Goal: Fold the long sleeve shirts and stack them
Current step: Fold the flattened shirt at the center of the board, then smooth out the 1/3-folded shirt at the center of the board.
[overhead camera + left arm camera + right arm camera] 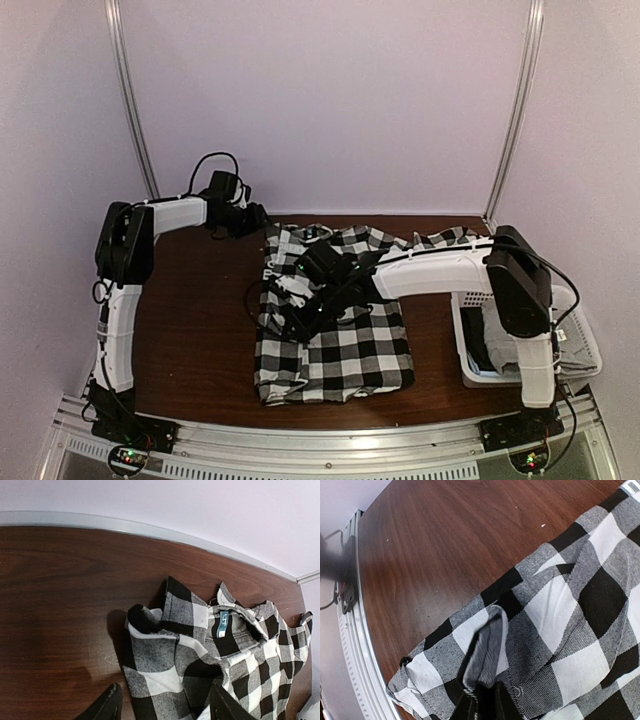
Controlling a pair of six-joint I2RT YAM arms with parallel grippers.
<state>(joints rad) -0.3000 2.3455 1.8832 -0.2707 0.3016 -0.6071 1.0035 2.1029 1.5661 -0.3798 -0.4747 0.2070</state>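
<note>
At far left, above bare bench [200, 330]: left gripper [165, 702], spread wide, holding nothing, just over the collar corner of the checked shirt [335, 345]. Mid-bench: that shirt lying mostly flat, cloth bunched at its far end. On its left side: right gripper [484, 705], nearly closed, pinching a raised fold of checked cloth. At right: white basket [466, 350] with grey shirt [497, 335] inside.

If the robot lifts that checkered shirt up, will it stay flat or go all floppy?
Probably floppy: the checked shirt lies in soft bunches near its collar. It likely sags from wherever it is held, like the ridge pinched at the right tool. It shouldn't roll; it rests flat on the table.
</note>
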